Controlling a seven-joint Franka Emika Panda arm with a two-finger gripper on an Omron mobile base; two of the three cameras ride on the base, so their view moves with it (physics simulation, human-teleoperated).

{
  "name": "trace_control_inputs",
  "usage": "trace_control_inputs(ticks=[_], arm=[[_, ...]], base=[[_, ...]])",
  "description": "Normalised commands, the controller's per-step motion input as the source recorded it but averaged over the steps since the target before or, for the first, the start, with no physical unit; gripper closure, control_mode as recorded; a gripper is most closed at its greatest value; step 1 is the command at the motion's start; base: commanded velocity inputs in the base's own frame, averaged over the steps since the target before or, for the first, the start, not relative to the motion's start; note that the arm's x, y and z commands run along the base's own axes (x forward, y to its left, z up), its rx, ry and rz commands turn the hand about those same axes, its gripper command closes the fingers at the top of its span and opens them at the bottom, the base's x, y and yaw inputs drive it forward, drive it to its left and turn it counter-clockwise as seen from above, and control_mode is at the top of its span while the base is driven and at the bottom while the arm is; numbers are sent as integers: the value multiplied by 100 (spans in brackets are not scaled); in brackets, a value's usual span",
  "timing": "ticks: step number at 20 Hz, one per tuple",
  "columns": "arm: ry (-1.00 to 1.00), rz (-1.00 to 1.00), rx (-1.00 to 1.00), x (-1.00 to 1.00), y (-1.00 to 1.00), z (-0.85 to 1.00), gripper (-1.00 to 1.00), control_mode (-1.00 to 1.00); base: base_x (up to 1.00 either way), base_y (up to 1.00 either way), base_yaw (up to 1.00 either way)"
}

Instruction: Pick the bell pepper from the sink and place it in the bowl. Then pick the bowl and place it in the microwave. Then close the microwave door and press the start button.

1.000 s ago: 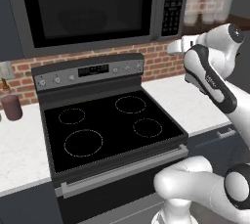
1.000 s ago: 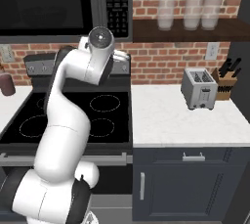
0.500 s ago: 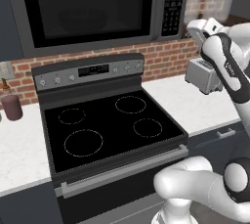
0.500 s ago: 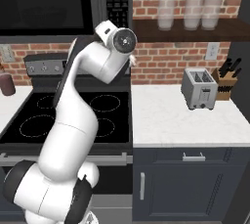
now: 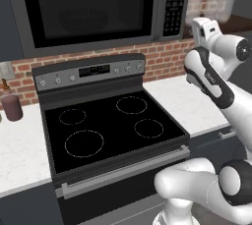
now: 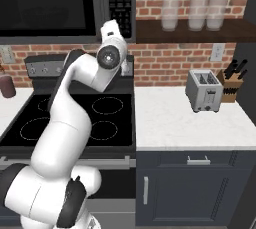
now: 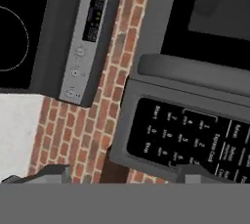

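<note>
Black glass of the microwave door sits shut at upper right, a bowl dimly inside. Your gripper, fingers apart and empty, faces the keypad at lower right; judging by this, only start remains.

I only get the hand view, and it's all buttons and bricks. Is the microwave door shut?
Observer: Yes. In the left base view the microwave door lies flat and shut across the front.
Operator: What's under it?
Observer: A black stove with four burner rings and nothing on them.
Operator: Is anything beside it?
Observer: In the right base view a silver toaster stands to the right of the stove, next to a knife block.
</note>
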Motion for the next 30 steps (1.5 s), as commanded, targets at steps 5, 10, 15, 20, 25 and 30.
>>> trace_control_inputs(ticks=[5, 10, 15, 20, 25, 30], arm=[[0, -3, 54, 0, -20, 24, 100, -100], [0, 2, 46, 0, -20, 24, 100, -100], [2, 13, 24, 0, 10, 3, 100, -100], [2, 9, 12, 0, 22, -2, 100, -100], [0, 2, 4, 0, 12, 0, 100, -100], [0, 2, 0, 1, 8, 0, 100, -100]], base=[[0, 0, 0], [0, 0, 0], [0, 0, 0], [0, 0, 0], [0, 0, 0], [0, 0, 0]])
